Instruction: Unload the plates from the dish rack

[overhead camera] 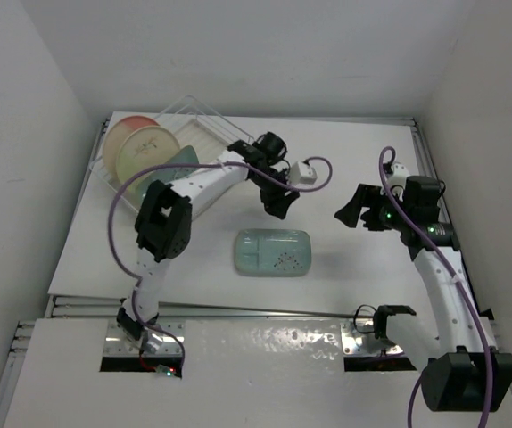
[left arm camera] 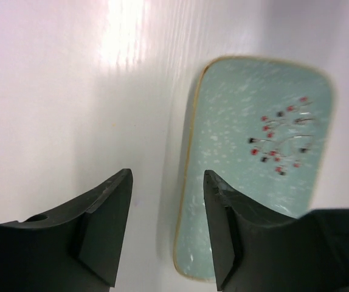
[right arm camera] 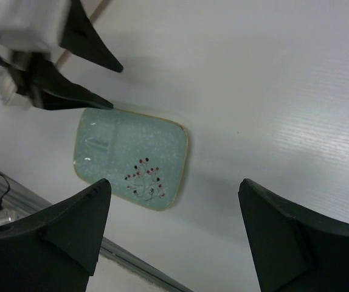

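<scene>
Teal plate (overhead camera: 274, 252): lay flat on the table (overhead camera: 354, 169) at the centre of the top view, outside the rack (overhead camera: 210, 132). Nothing touched it, so it counted as unloaded.
Left fingers (left arm camera: 104, 231): were spread with only bare table and the teal plate's edge in the gap. The teal plate sat to the right in the left wrist view, partly behind the right finger. That pose suited a release rather than a grasp.
Right fingers (right arm camera: 71, 231): were spread wide and empty, hanging right of the teal plate and well apart from it. They probably sat there to leave the left arm room, or to be ready to shift the plate.
Rack: stood at the upper left of the top view, behind the left arm.
Round plates (overhead camera: 140, 143): stood on edge in the rack's left part, leaning together, which kept their rims reachable from above.
Second teal plate (overhead camera: 181, 159): a pale teal edge showed beside the round plates, apparently another one. The arm hid most of it, so this was unsure.
Progress: one plate out, several left in the rack.
Next move, as judged: the left arm was nearer the rack, so a swing back to the upper left looked likeliest.
</scene>
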`<state>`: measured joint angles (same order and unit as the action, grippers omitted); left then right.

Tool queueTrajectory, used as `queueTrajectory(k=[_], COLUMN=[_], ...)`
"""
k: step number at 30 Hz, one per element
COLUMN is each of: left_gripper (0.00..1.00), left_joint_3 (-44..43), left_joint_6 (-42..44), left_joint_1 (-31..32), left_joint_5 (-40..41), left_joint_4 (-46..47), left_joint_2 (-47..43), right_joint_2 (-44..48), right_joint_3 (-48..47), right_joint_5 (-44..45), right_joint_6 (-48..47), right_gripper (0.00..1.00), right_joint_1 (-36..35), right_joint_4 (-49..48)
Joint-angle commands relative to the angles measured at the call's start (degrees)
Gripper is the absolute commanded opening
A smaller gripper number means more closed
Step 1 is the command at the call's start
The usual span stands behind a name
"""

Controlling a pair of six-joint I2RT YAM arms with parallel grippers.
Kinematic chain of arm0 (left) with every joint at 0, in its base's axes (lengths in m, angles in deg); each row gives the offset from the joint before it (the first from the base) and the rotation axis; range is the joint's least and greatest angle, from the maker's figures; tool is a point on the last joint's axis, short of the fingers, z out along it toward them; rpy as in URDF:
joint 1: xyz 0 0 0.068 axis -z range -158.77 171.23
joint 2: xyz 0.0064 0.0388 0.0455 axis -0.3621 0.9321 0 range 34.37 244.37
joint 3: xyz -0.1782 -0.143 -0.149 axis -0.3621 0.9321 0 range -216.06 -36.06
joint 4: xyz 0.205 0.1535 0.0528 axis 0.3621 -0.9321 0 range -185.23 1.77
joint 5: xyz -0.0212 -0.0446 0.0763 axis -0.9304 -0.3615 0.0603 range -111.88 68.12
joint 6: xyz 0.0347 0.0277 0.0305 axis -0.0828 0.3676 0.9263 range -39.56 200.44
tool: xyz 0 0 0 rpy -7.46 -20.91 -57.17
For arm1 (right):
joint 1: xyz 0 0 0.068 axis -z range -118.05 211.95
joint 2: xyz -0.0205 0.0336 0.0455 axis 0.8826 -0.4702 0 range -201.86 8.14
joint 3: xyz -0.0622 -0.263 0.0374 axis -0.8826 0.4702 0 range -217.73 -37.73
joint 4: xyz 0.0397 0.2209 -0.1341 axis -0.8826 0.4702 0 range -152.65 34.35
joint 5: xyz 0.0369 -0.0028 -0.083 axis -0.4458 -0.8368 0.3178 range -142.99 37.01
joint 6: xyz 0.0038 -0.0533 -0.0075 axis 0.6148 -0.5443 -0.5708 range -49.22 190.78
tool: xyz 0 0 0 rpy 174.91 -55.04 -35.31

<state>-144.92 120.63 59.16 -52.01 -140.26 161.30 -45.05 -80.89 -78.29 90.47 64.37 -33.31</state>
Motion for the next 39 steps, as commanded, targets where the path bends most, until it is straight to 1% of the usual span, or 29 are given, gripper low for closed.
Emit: queueTrajectory(k=[1,3,4,5,6,7,8,9,10,12,13,16,19,23,25,26,27,29,30,34,35,36,37,39], left_gripper=[0.49,0.50,0.51,0.51,0.52,0.53,0.56,0.56,0.57,0.57,0.58,0.60,0.59,0.54,0.53,0.52,0.48,0.40,0.32,0.21,0.17,0.05,0.00,0.00], left_joint_3=[-3.6,-3.4,-3.1,-2.7,-1.5,-0.5,0.7,3.5,4.4,5.1,5.4,9.2,11.6,12.5,13.6,15.3,16.4,19.3,19.9,21.9,22.0,21.9,21.3,20.2], left_joint_6=[-4.3,-7.7,-8.7,-12.2,-13.8,-14.5,-14.8,-14.6,-14.7,-12.9,-12.4,-10.0,-9.3,-11.0,-11.5,-11.5,-11.4,-11.0,-11.0,-11.6,-11.6,-11.7,-12.1,-12.5], left_joint_1=[-4.5,-8.1,-9.2,-10.2,-12.3,-13.7,-15.5,-20.0,-22.2,-26.2,-26.5,-27.6,-28.7,-29.7,-29.8,-29.8,-29.8,-30.4,-30.7,-31.5,-31.5,-31.5,-31.5,-31.5], left_joint_5=[-9.1,-9.2,-5.8,-2.2,2.1,8.9,11.0,12.6,15.8,20.2,27.5,36.7,40.0,37.2,37.8,38.6,40.8,42.6,43.2,41.8,41.3,40.3,40.1,38.9], left_joint_4=[0.4,-1.0,-1.1,-0.6,1.0,1.9,2.8,4.6,5.3,4.6,4.5,7.0,7.2,5.9,6.7,8.5,9.5,11.9,12.4,12.2,12.1,12.1,12.0,12.0], left_joint_2=[-12.8,-18.0,-19.7,-21.6,-25.4,-27.2,-28.8,-30.2,-31.7,-31.8,-31.7,-32.0,-29.7,-27.3,-27.3,-27.4,-27.6,-27.5,-27.2,-26.7,-27.1,-27.3,-27.6,-29.0], right_joint_2=[1.0,1.6,2.2,2.5,2.6,2.8,2.9,3.0,3.1,3.1,3.0,2.1,1.4,1.2,1.4,1.6,2.1,2.6,3.0,4.7,4.9,5.1,5.5,5.8], right_joint_3=[-3.3,-2.6,-1.9,-1.6,-1.1,-0.9,-0.6,-0.3,0.5,1.1,1.4,1.4,1.7,1.8,2.0,2.2,2.6,3.2,3.6,3.6,3.4,3.3,3.3,3.1], right_joint_5=[-5.2,-4.7,-4.2,-3.4,-3.1,-3.0,-3.0,-3.2,-3.4,-3.8,-3.9,-4.4,-4.7,-4.9,-4.5,-4.4,-4.3,-4.2,-4.1,-3.3,-2.8,-2.7,-2.6,-2.6], right_joint_6=[-0.2,-0.3,-0.5,-0.5,-0.7,-0.8,-0.8,-0.9,-0.9,-0.7,-0.5,-0.8,-1.2,-2.1,-2.2,-2.2,-2.2,-1.9,-1.8,-2.0,-2.2,-2.3,-2.2,-2.1], right_gripper=[0.85,0.84,0.84,0.84,0.84,0.84,0.83,0.83,0.84,0.84,0.84,0.84,0.84,0.84,0.84,0.84,0.84,0.84,0.84,0.84,0.84,0.84,0.84,0.84], right_joint_1=[-0.4,-0.4,-0.3,-0.4,-0.4,-0.3,-0.4,-0.3,-0.4,-0.3,-0.3,-0.4,-0.3,-0.4,-0.3,-0.3,-0.3,-0.4,-0.3,-0.3,-0.3,-0.3,-0.3,-0.3], right_joint_4=[-1.0,-1.7,-1.9,-2.0,-2.2,-2.3,-2.5,-3.5,-4.1,-5.8,-6.0,-6.2,-6.0,-4.5,-4.0,-3.7,-3.6,-3.6,-3.5,-2.3,-1.8,-1.6,-1.3,-0.8])
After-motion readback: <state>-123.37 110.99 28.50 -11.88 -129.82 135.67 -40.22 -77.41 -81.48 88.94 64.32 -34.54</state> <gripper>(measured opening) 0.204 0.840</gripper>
